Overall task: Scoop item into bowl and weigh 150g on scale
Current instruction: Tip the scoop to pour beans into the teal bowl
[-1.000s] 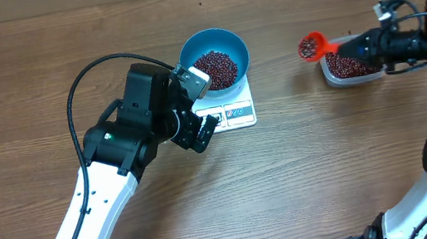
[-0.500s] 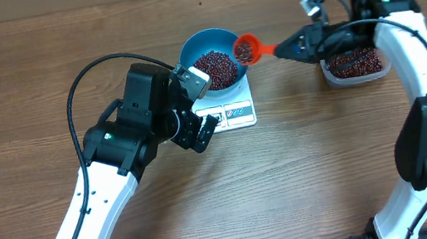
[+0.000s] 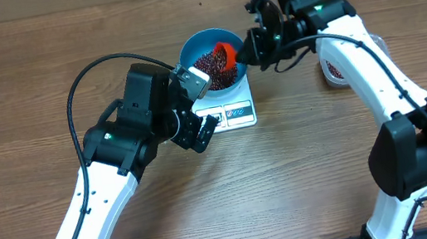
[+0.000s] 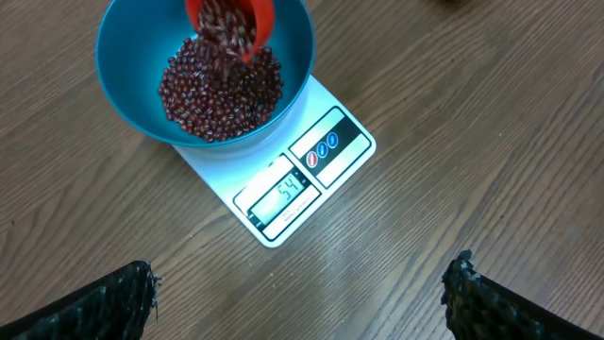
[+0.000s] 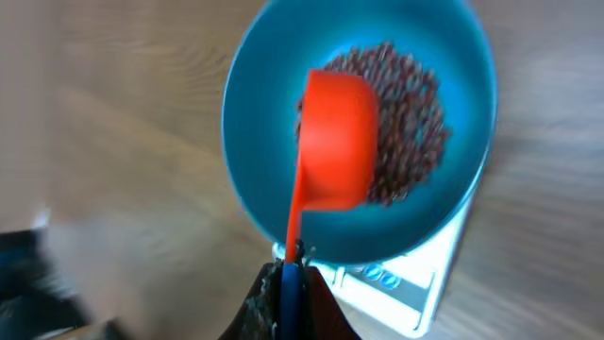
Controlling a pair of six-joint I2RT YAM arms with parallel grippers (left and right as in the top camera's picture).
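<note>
Right end effector pinching handle of orange scoop; scoop tipped over blue bowl, beans heaped inside. Bowl sits on scale on desk. Left end effector spread wide above desk near scale, holding nothing.

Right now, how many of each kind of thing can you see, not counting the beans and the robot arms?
Blue bowl: 1
White scale: 1
Orange-red scoop: 1
Clear tub, partly hidden: 1
Total: 4
</note>
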